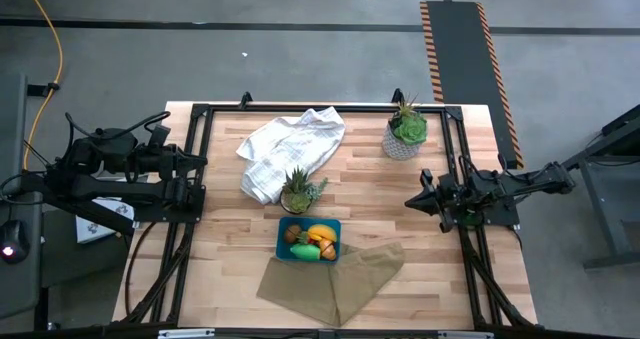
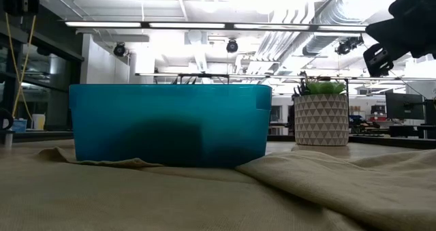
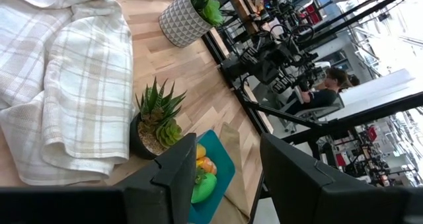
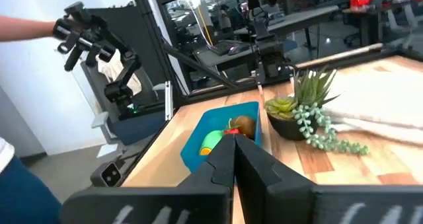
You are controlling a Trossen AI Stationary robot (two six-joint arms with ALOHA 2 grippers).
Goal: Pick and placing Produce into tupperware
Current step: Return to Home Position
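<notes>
The teal tupperware point(image 1: 285, 249) stands a little in front of the table's middle, its near side on a tan cloth point(image 1: 335, 279). Produce lies inside it: orange pieces point(image 1: 320, 235), a green pepper point(image 1: 305, 252) and a brown kiwi point(image 1: 291, 234); the left wrist view also shows produce point(image 3: 202, 182), as does the right wrist view point(image 4: 228, 133). My left gripper point(image 1: 196, 162) waits open at the table's left edge, raised, nothing between its fingers point(image 3: 228, 148). My right gripper point(image 1: 410, 201) is shut and empty at the right side point(image 4: 232, 139), pointing level toward the tupperware point(image 4: 198, 145).
A white checked towel point(image 1: 290, 147) lies at the back middle. One spiky potted plant point(image 1: 300, 191) stands just behind the tupperware, another in a patterned white pot point(image 1: 404, 131) at the back right. Black frame rails point(image 1: 190, 179) run along both sides.
</notes>
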